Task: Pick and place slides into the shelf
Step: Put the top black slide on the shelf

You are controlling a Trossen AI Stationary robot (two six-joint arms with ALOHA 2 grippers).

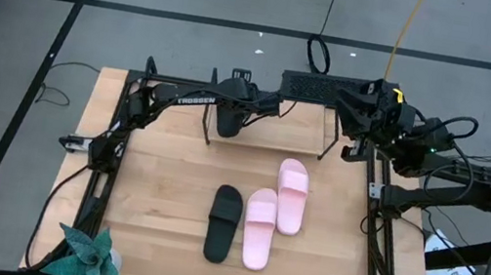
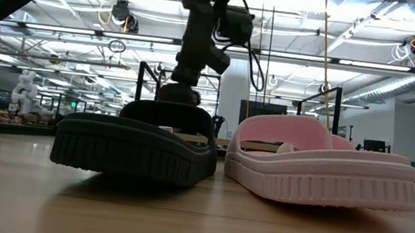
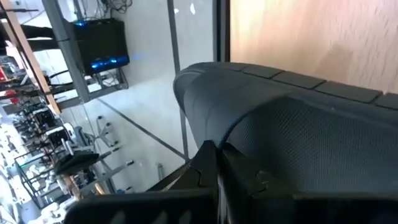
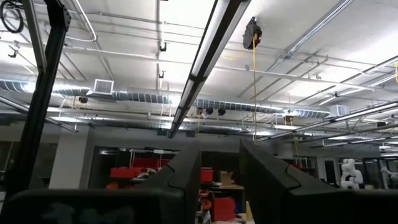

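Observation:
One black slide (image 1: 228, 125) hangs under my left gripper (image 1: 231, 104) over the left end of the shelf (image 1: 276, 134), a light board on black uprights at the table's far side. In the left wrist view this slide (image 3: 298, 124) takes up the middle and right of the picture above my left gripper (image 3: 217, 171). The other black slide (image 1: 223, 223) lies sole down mid-table, with a pink slide (image 1: 259, 229) right beside it and a second pink slide (image 1: 291, 196) slightly farther back. My right gripper (image 1: 361, 126) waits open at the shelf's right end, and in its wrist view my right gripper (image 4: 221, 177) points at the ceiling. My left gripper is shut on the black slide, coming at it from above and pointing down. In the wrist view its fingers (image 3: 208, 165) close on the edge of the slide's raised, textured part (image 3: 249, 146), apparently the strap. The slide hangs below the gripper; whether it touches the shelf board I cannot tell.
A small potted plant (image 1: 88, 256) stands at the table's near left corner. Black frame rails (image 1: 376, 247) run along both table sides. In the low view the table's black slide (image 2: 138, 144) and pink slide (image 2: 319, 172) block most of the shelf behind.

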